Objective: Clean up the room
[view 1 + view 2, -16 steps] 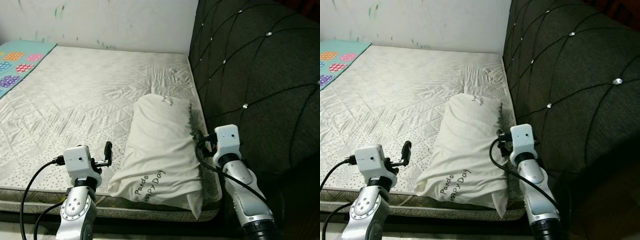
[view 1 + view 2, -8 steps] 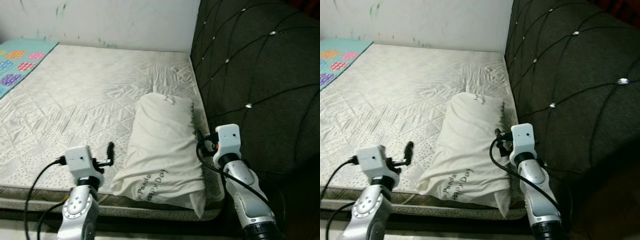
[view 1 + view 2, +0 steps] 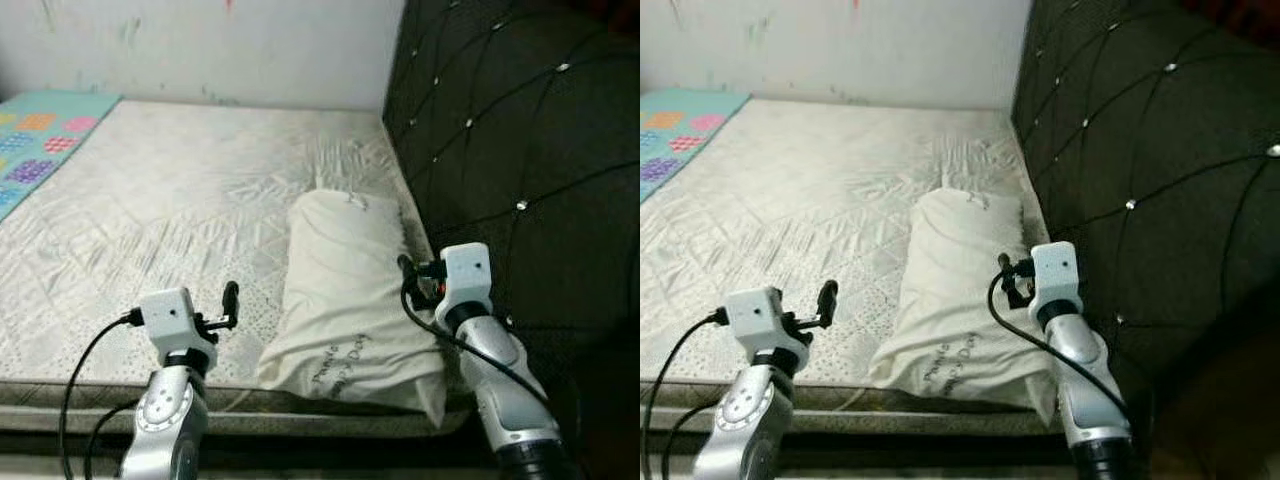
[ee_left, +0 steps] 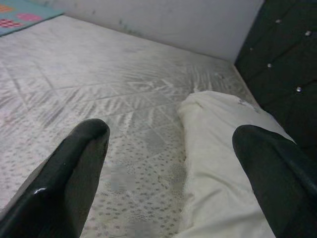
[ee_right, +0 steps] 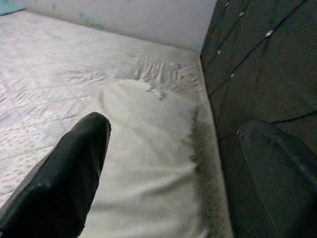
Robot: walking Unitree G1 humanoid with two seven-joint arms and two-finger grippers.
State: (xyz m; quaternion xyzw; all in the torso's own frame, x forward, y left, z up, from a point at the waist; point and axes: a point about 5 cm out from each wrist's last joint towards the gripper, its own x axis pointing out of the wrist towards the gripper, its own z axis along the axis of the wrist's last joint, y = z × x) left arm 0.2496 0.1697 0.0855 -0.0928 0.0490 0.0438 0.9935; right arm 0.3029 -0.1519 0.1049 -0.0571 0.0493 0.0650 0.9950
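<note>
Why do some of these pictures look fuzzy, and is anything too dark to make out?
Both eye views look slightly soft, so the print on the pillow is smeared; the headboard is dim, with only its studs glinting. In both wrist views the near black fingers are out of focus, while the mattress stays evenly lit.

Dark tufted headboard (image 3: 520,150) beside mattress; pale stained wall (image 3: 220,50) behind; patterned teal mat (image 3: 40,135) far left.

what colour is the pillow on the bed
Off-white, with dark printed lettering near its end; the pillow shows best in the left eye view.
</note>
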